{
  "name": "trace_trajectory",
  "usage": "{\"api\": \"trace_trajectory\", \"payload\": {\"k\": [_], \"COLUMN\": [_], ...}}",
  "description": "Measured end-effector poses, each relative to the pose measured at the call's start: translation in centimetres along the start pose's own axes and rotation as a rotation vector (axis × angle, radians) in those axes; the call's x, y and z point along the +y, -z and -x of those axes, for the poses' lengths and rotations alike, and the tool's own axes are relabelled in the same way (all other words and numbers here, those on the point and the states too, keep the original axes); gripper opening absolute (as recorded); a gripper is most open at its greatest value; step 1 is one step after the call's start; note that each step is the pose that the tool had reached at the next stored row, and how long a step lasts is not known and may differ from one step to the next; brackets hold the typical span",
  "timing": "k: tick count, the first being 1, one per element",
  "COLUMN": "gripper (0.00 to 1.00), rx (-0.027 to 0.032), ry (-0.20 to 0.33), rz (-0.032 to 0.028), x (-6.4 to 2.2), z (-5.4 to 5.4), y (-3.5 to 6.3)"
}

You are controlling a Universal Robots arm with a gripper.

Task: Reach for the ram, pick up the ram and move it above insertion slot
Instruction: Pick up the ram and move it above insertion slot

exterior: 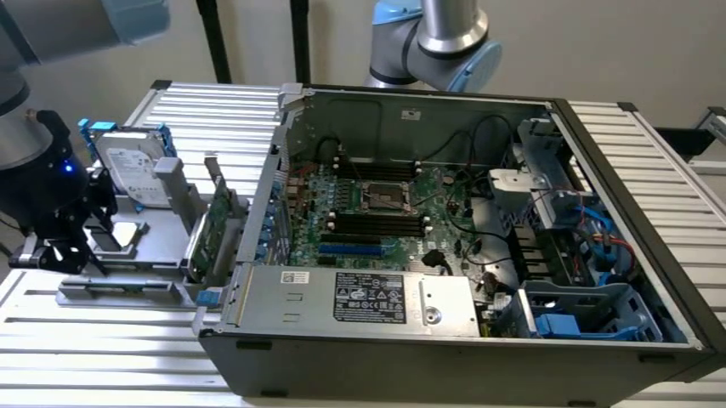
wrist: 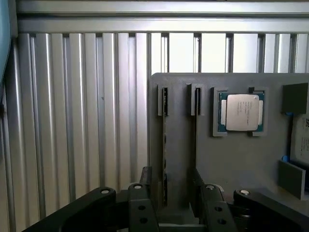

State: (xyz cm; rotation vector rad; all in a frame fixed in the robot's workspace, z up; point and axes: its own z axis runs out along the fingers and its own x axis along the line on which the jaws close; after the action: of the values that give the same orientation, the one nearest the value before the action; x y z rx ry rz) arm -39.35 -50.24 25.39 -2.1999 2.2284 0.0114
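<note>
Below open hand, edge-on ram.

Grey arm, pale-blue joint cap; black end effector, apparently screw-studded.

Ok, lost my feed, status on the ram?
Fingers open, above the ram, no grip. Ram on edge in grey holder. CPU alongside, clear of fingers.
</note>
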Motion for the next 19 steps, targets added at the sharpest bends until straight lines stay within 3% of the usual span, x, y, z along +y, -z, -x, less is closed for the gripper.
{"api": "trace_trajectory", "payload": {"k": [19], "gripper": [0.42], "rx": [0.0001], "ry": [-0.023], "rz": [-0.0003], "x": [0.01], "z": [-0.4], "y": [-3.44]}}
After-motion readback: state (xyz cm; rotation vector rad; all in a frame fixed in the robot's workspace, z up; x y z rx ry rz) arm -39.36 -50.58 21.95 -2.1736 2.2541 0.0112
